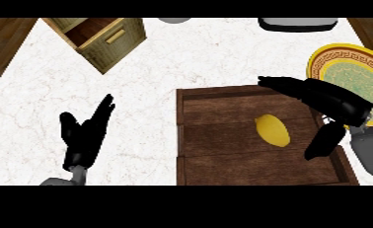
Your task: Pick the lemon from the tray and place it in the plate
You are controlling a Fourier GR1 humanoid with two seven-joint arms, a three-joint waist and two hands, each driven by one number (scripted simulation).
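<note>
— Which step is it on, would you say?

— The reach, I think. The lemon [272, 130] lies on the boards of the wooden tray [218, 143], a little right of the middle, and nothing is touching it.

— And the right hand [331, 104]?

— It hangs over the tray's right side, spread open. The fingers [280, 85] stretch out past the tray's far edge, the thumb [324, 143] points down just beside the lemon, and the fruit sits just outside the gap between them. No grasp yet.

— So what does the next move need?

— As I see it, the hand must come down and draw in toward the lemon, so that fingers and thumb can curl round it. It is rounded and smooth, so I'd guess it could roll away if nudged from one side only.

— Then where does it go?

— The yellow-rimmed plate [339, 71] stands on the counter [182, 64] just beyond the tray's far right corner, partly behind the wrist. It's a short carry: lift over the tray's rim, then set it down.

— The other hand?

— The left hand [84, 133] rests at the lower left, fingers straight and up, holding nothing.
</note>
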